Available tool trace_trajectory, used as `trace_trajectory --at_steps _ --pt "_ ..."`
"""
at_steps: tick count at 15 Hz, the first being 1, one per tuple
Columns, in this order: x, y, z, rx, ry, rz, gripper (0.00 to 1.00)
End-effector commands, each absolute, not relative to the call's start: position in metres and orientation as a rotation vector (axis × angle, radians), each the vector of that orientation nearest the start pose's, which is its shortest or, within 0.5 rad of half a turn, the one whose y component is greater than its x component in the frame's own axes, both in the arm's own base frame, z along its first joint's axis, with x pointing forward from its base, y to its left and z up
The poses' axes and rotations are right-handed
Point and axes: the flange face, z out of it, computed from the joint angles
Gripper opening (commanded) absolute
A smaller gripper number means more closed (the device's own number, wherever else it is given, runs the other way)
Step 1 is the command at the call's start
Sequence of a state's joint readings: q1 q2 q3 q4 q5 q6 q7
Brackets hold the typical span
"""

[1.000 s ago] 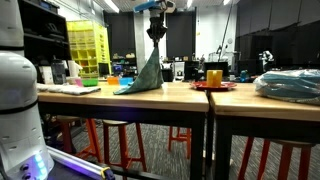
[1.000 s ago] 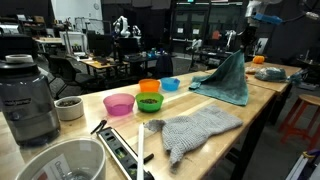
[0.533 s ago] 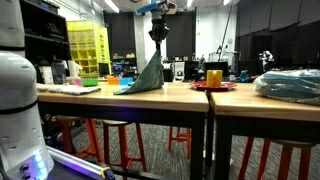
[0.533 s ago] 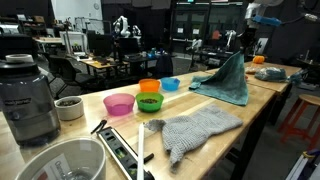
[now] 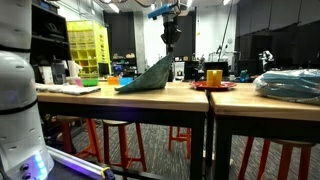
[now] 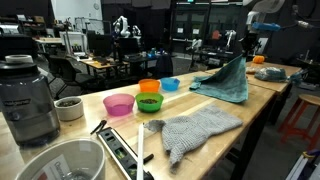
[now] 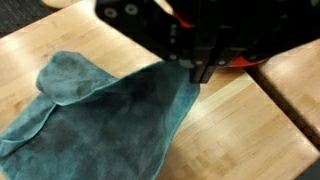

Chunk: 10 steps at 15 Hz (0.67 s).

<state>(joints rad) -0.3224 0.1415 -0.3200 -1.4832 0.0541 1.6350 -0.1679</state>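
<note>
Gripper (image 5: 171, 42) status: fingers clenched on one corner of the teal cloth (image 5: 148, 79). The wrist view confirms it, with the fingertips (image 7: 200, 72) pinched together and the cloth (image 7: 110, 115) corner running up between them.

Change since one second ago: in an exterior view the gripper has shifted sideways, toward the orange cup (image 5: 214, 76), and stands slightly lower. The cloth formerly hung as a steep peak beneath it. It now slants as a low, drawn-out wedge, with more fabric resting on the wooden table (image 5: 150, 93). Judged effect: the cloth is being drawn across the tabletop while remaining held.

Relative position: the held corner is at the fingertips. The rest of the cloth (image 6: 225, 82) trails down and away from the gripper (image 6: 245, 48), its far edge touching the table (image 6: 262, 100). A grey knitted cloth (image 6: 195, 128) and coloured bowls (image 6: 149, 101) lie well apart from it.
</note>
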Motion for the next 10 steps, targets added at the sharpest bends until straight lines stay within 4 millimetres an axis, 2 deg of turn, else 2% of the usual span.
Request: trace_trajectory --at_steps 1,6,10 --pt "0.498 -0.364 0.583 -3.034 0.798 0.012 0.0" --pt "0.499 -0.389 0.553 -3.004 0.9 0.074 0.0" --pt "0.499 -0.404 0.542 -2.982 0.992 0.098 0.0"
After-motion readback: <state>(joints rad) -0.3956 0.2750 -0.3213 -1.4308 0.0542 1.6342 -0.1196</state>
